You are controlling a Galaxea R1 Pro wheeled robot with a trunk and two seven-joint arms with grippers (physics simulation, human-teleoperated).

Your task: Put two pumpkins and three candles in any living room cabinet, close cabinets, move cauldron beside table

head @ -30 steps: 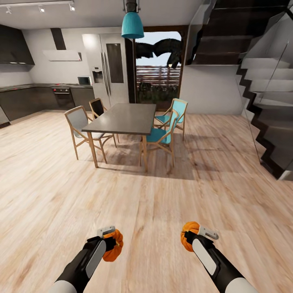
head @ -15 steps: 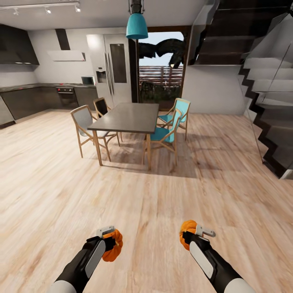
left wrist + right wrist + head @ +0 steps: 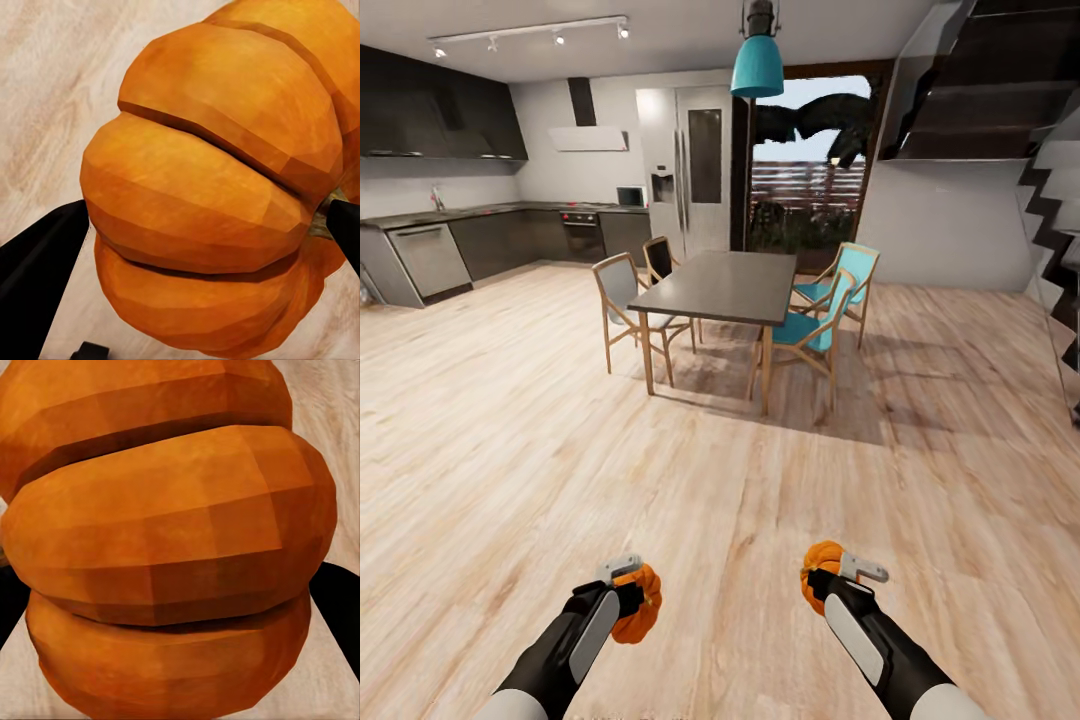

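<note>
You're in an open-plan home. Dark kitchen cupboards, an oven and a tall fridge line the far wall, a dining table with chairs stands on pale wood flooring, and a staircase climbs at the right.

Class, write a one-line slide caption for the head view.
Each claw, left and right, grips an orange pumpkin (left pumpkin, right pumpkin) above the wood floor, facing a dining table.

Head camera high, facing table, wrist cameras close on pumpkins
</note>
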